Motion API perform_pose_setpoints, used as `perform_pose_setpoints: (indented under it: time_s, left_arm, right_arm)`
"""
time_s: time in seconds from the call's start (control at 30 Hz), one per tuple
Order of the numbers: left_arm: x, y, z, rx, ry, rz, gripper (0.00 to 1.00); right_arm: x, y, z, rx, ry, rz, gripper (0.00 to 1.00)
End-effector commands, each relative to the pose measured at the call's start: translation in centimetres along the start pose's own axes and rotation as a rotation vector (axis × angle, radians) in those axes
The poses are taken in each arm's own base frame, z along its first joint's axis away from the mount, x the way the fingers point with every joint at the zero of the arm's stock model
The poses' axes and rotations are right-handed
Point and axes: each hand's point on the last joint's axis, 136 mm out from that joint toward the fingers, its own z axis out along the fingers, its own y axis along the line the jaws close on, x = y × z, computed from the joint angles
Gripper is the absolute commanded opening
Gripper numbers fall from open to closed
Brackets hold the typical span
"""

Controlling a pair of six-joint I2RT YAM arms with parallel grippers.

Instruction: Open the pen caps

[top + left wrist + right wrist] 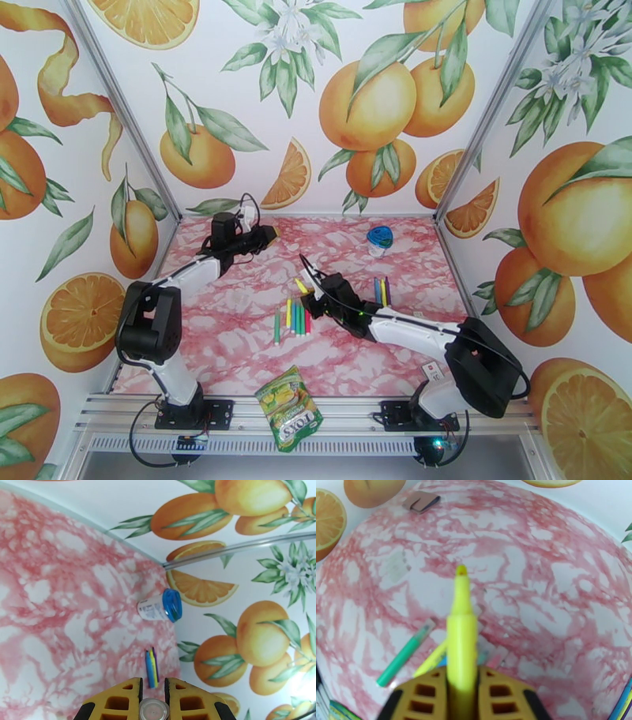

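My right gripper (317, 292) (463, 674) is shut on a yellow pen (461, 626) (301, 285). Its bare tip points away toward the table's back left and it carries no cap. My left gripper (267, 234) (153, 682) hovers near the back left, shut on a small pale round piece (154, 709) seen end-on, which looks like a pen cap. Several capped pens (294, 318) lie in a row mid-table, a green one (405, 655) among them. A blue, a yellow and a purple pen (381, 292) (151, 670) lie side by side to the right.
A round blue-lidded container (380, 239) (161, 606) stands near the back right corner. A green-yellow snack packet (291, 407) lies across the front edge between the arm bases. Printed walls close in the pink marbled table (237, 347) on three sides.
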Motion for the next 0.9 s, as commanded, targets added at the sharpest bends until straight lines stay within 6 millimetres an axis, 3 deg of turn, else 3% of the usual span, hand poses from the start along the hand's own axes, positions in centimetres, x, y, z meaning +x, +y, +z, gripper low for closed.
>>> perform_pose_setpoints:
  time_s: [0.0, 0.17, 0.43, 0.63, 0.87]
  left_arm:
    - [0.3, -0.3, -0.9, -0.083, 0.027, 0.109, 0.00]
    - [2.6, 1.5, -3.2, -0.264, 0.118, 0.226, 0.00]
    - [6.2, 4.7, -6.3, -0.515, 0.251, 0.327, 0.00]
    - [8.5, 6.6, -7.3, -0.649, 0.350, 0.363, 0.00]
    - [9.8, 7.9, -8.0, -0.738, 0.400, 0.391, 0.00]
  right_arm:
    - [-0.7, -0.2, -0.8, 0.013, -0.036, 0.001, 0.00]
    - [-1.0, -2.5, -0.8, 0.093, -0.040, 0.067, 0.00]
    - [-1.8, -7.9, -2.3, 0.211, -0.068, 0.253, 0.00]
    - [-0.5, -11.2, -3.3, 0.352, -0.017, 0.290, 0.00]
    - [1.2, -13.7, -4.2, 0.469, 0.031, 0.339, 0.00]
